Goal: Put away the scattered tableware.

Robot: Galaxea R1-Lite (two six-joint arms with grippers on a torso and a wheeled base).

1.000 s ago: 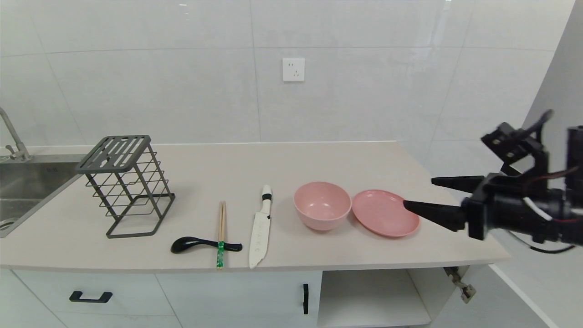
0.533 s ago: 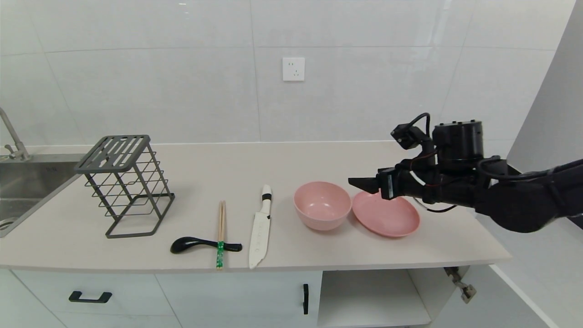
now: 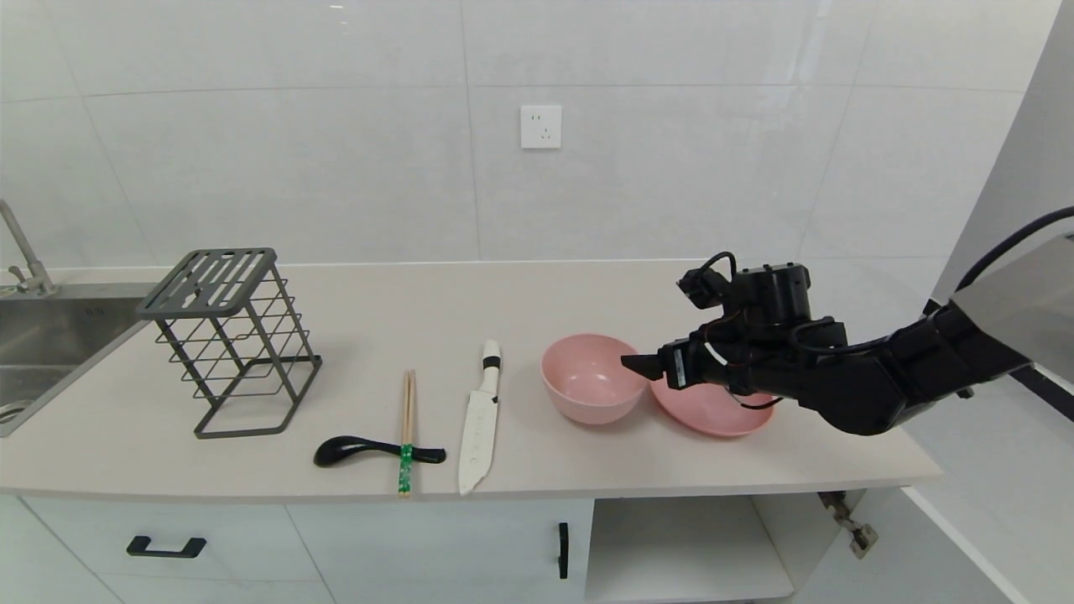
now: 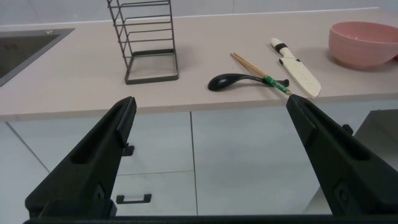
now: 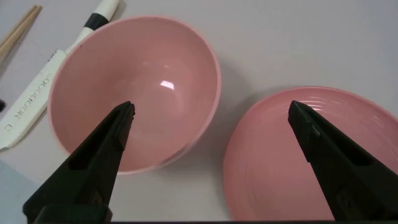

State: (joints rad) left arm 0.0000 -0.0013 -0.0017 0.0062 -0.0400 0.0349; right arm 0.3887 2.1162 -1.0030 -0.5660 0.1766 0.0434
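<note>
Counter (image 3: 419,310): pale worktop carrying all the tableware.
Rack (image 3: 231,335): dark wire stand, upright, at the left.
Right gripper (image 3: 646,366): fingers spread wide, hovering over where bowl and plate meet.
Left gripper (image 4: 210,99): fingers spread wide, low before the counter's front edge.
Plate (image 3: 709,413): pink, just right of the bowl.
Bowl (image 3: 591,382): pink, upright, right of the knife.
Knife (image 3: 480,415): white, flat, between chopsticks and bowl.
Chopsticks (image 3: 408,419): wooden pair crossing the spoon's handle.
Spoon (image 3: 348,450): black, near the front edge.

You have bright, even light from above, soft shadows, and small glare inside the pink bowl (image 5: 143,81)
</note>
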